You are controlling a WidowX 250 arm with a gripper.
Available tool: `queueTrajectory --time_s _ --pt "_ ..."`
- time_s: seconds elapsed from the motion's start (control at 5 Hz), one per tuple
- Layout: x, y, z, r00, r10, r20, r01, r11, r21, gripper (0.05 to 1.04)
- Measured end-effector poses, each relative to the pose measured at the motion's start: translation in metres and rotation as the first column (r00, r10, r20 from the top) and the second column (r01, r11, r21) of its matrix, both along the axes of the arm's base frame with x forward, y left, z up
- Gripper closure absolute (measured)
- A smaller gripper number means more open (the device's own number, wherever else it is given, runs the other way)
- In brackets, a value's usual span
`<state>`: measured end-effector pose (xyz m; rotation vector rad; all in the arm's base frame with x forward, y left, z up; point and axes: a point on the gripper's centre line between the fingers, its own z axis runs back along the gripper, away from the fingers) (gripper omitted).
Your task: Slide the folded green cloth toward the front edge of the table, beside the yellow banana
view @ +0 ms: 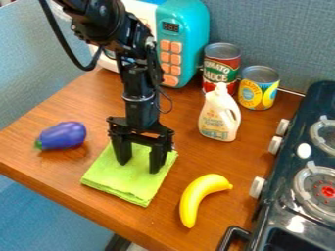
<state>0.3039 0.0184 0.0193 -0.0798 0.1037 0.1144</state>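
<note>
Over the folded green cloth (121, 179) hangs the black gripper (138, 167), pointing down with its two fingers apart and nothing seen between them. Its fingertips are at or just above the cloth's upper part; whether they touch it I cannot tell. The cloth lies flat on the wooden table. To the left of the gripper lies a purple toy eggplant (62, 136) with a green end. A yellow banana (199, 196) lies to the right of the cloth, nearer the table's front edge.
A white bottle (220, 115) stands right of the arm, with a red tomato can (222, 66) and a yellow can (258, 88) behind it. A teal toy microwave (186, 39) is at the back. The dark stove (288, 171) borders the right side of the table (85, 100).
</note>
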Motion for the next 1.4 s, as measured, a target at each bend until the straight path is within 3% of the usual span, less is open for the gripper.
queueTrajectory --time_s 0.2,0.4,0.8,1.0,1.2,1.4 --pt "-0.001 0.003 0.0 1.0 -0.005 -0.003 0.005 1.0 0.014 0.083" --pt "0.003 0.01 0.013 0.999 0.007 0.041 -0.008 1.0 0.019 0.083" --pt "0.0 0.037 0.057 0.992 0.038 0.118 -0.036 0.999 -0.025 0.083" --pt "-0.009 0.058 0.062 0.997 0.007 0.079 -0.01 0.999 0.032 0.083" --pt "-0.02 0.092 0.066 0.998 -0.051 0.024 0.047 0.988 0.144 0.083" --pt "-0.027 0.105 0.067 0.999 -0.035 -0.006 0.035 0.981 0.188 0.083"
